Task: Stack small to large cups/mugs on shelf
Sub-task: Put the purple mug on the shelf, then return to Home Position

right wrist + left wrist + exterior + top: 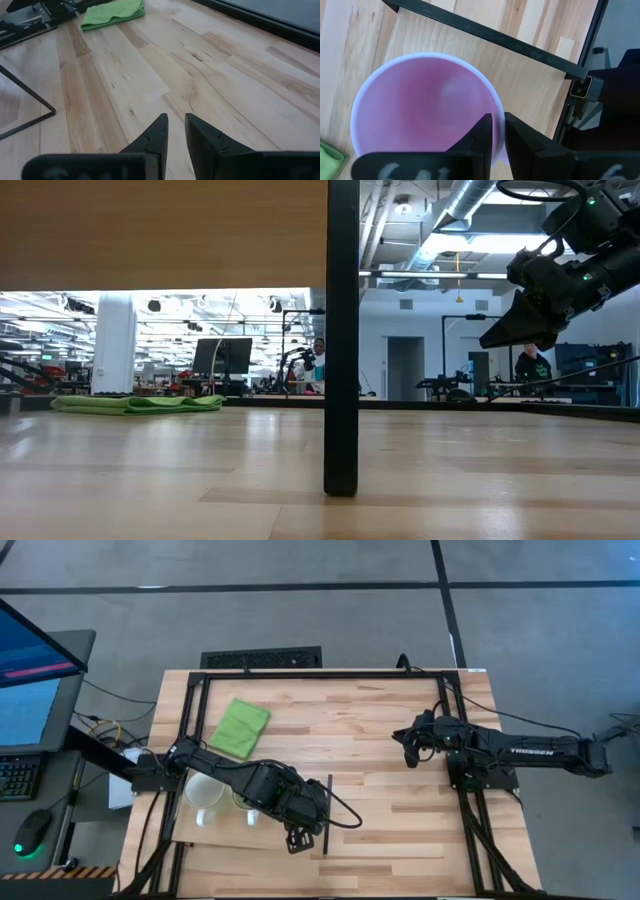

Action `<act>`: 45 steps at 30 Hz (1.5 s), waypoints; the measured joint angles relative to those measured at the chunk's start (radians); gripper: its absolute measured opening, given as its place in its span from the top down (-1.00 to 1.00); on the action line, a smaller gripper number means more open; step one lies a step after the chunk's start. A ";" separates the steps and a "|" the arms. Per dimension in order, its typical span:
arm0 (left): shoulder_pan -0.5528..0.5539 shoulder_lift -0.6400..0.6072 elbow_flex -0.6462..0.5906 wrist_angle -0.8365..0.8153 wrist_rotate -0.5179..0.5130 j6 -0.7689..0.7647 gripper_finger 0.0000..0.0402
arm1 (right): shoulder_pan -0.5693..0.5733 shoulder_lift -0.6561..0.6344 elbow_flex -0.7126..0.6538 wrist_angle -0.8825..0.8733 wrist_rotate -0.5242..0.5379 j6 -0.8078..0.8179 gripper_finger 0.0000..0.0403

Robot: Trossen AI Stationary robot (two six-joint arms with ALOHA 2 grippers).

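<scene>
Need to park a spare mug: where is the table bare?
Bare tabletop lies between the green cloth and the right gripper, and from the shelf's dark strip towards the right arm's base. Crowded: the shelf, with the white mug, green mug and the left gripper gripping the purple mug.

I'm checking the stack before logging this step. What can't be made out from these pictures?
- Green mug: high view, mostly under the left arm.
- Purple mug: left wrist view, bottom edge cuts it off; left gripper grips its rim.
- Shelf contents: low view, board blocks them.
</scene>
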 joint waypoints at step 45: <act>-0.007 -0.116 0.022 0.082 -0.056 0.153 0.21 | 0.000 0.000 0.000 -0.007 0.000 0.000 0.57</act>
